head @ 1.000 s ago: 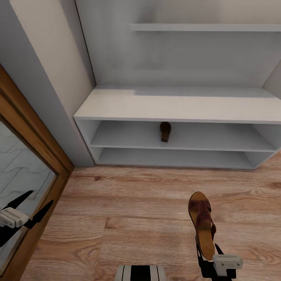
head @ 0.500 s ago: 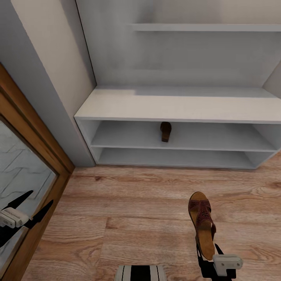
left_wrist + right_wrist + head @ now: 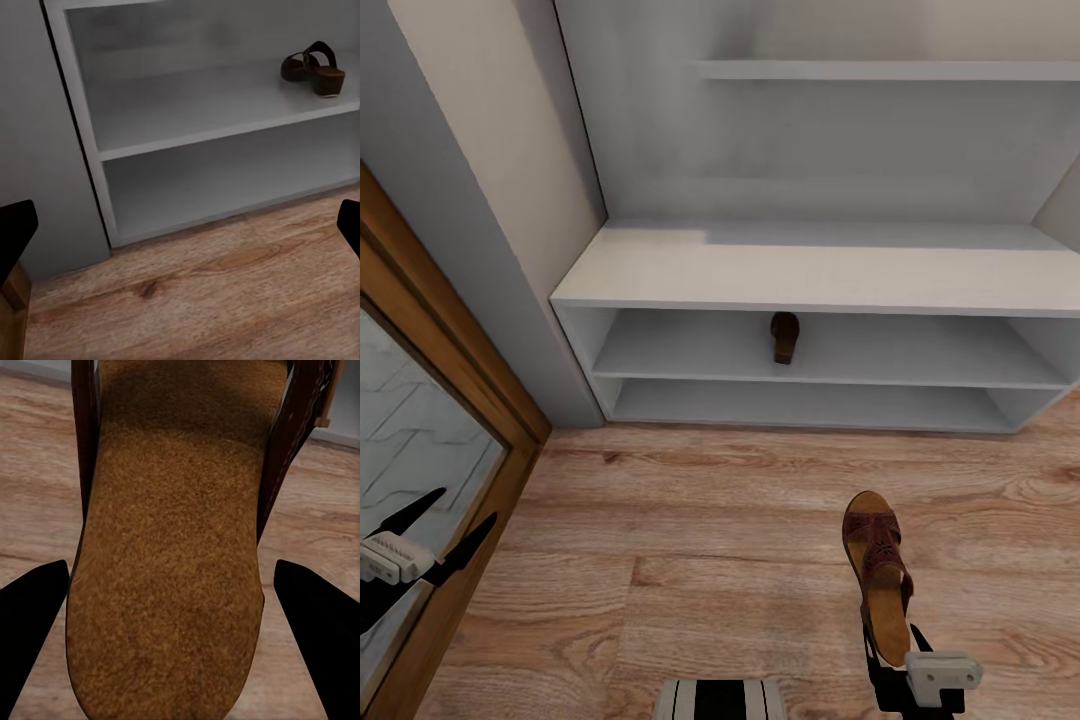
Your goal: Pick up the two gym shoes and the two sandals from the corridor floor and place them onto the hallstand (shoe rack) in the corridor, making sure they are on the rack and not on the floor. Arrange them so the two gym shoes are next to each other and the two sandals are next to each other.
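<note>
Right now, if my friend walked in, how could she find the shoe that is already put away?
Look at the wide white-grey shoe rack against the back wall. Under its thick flat top are two open tiers; on the upper one, near the middle, sits a dark brown leather sandal. It is alone on that tier, while its matching brown sandal is at the right gripper.

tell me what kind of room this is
Most likely a home corridor or entryway. A low white shoe rack stands against the wall with one brown sandal on its upper tier, a second sandal is by the right gripper, and a wood-framed glass door borders the plank floor.
</note>
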